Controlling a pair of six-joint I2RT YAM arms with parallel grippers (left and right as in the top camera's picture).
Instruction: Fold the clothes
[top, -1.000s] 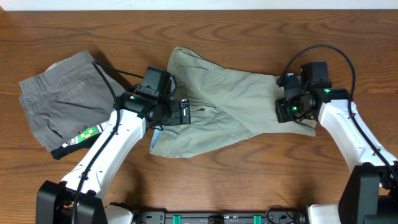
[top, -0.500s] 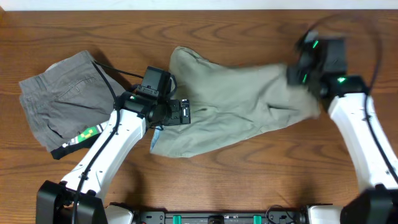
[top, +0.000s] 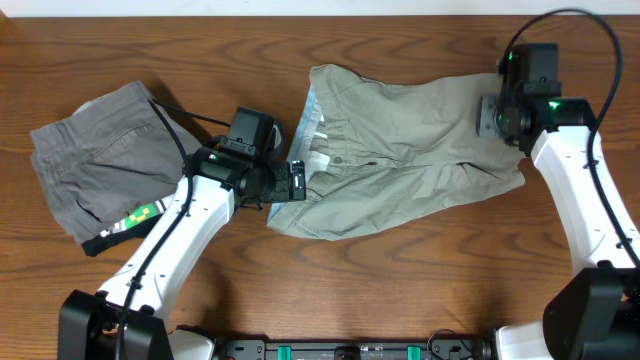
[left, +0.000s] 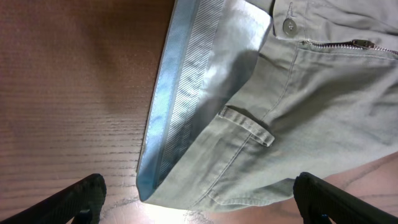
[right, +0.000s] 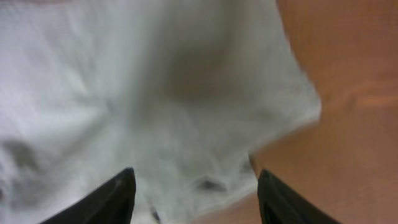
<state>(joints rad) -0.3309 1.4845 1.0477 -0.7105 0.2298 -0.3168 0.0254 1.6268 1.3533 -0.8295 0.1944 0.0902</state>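
— What do those khaki-green shorts (top: 410, 150) look like from where you stand?

— Pale, creased cotton, spread fairly flat on the wooden table (top: 400, 290), right of the middle. The waistband is turned open, so the light blue striped lining (left: 186, 93) shows down the left end. The left wrist view also catches a button (left: 288, 25), the top of a zip (left: 348, 45) and a belt loop (left: 249, 127).

— Which way do they lie?

— Lengthwise across the table, left to right. The waist end faces left and the leg end right, and the near left corner hangs a little lower in the overhead view.

— And the arms?

— The left gripper (top: 297, 180) sits just beside the waist end. Its fingers (left: 84, 196) are spread as wide as can be, with the lining and the lower waist corner showing between them and nothing pinched. The right gripper (top: 497, 117) is over the far right end of the shorts. Its fingers (right: 118, 193) stand apart, with pale cloth filling the space behind them. That view is blurred, so I cannot tell if a finger touches the fabric.

— Anything else on the table?

— A darker pair of grey shorts (top: 95, 165) with a black waistband, well apart at the left, under the left arm's cable.
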